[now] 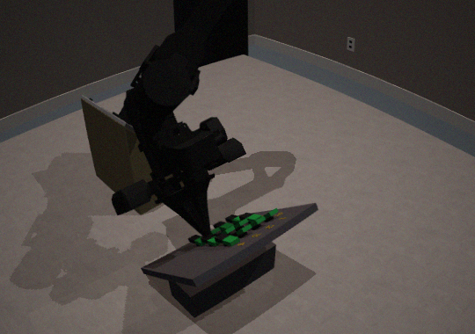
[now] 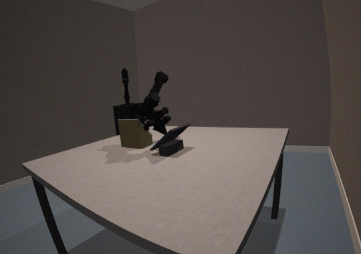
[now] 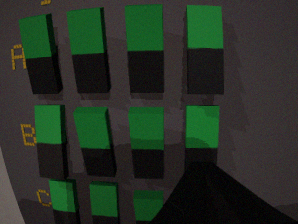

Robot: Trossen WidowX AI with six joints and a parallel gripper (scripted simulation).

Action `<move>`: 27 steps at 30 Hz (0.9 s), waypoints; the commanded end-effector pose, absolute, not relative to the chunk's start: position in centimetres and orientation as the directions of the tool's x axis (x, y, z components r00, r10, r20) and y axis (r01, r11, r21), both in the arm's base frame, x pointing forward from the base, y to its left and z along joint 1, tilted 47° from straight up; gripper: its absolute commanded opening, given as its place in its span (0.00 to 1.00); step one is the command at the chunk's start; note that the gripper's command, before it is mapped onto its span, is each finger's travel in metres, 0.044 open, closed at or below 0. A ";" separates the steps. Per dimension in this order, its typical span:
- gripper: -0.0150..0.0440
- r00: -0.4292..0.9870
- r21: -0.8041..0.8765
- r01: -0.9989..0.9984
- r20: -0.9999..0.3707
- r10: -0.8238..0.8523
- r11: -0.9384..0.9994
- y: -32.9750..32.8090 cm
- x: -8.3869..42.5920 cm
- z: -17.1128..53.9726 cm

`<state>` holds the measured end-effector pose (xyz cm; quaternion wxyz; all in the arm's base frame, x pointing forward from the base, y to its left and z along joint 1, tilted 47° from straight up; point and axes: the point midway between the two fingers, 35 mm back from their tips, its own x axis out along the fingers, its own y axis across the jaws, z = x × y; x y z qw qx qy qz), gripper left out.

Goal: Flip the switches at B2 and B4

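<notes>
The dark grey tilted switch panel (image 1: 246, 245) sits on a black block base (image 1: 229, 280) on the pale grey worktop (image 2: 200, 183), with its green-and-black rocker switches laid out under yellow column numbers 1 to 4 and row letters A, B and C. The black robot arm (image 1: 176, 109) leans down over the panel's near edge, and its black gripper (image 1: 203, 231) has its fingers pressed together with nothing between them, forming 1 narrow point. In the top view that point meets the left end of the cluster of green switches. In the wrist view the dark fingers fill the lower right corner, covering the bottom of column 4 and reaching up to the black lower half of the B4 switch (image 3: 202, 127); whether they touch it cannot be told. The B2 switch (image 3: 93, 137) lies clear of them, 2 columns to the left. An olive-yellow slab (image 1: 110, 148) stands tilted behind the arm.
</notes>
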<state>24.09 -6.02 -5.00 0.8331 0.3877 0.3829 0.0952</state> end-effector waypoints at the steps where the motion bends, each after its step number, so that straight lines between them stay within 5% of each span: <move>1: 0.25 0.687 0.718 0.145 -0.569 0.453 0.681 -6.0 24.0 -5.1; 27: 0.25 0.687 0.718 0.145 -0.568 0.453 0.681 -5.8 24.3 -5.3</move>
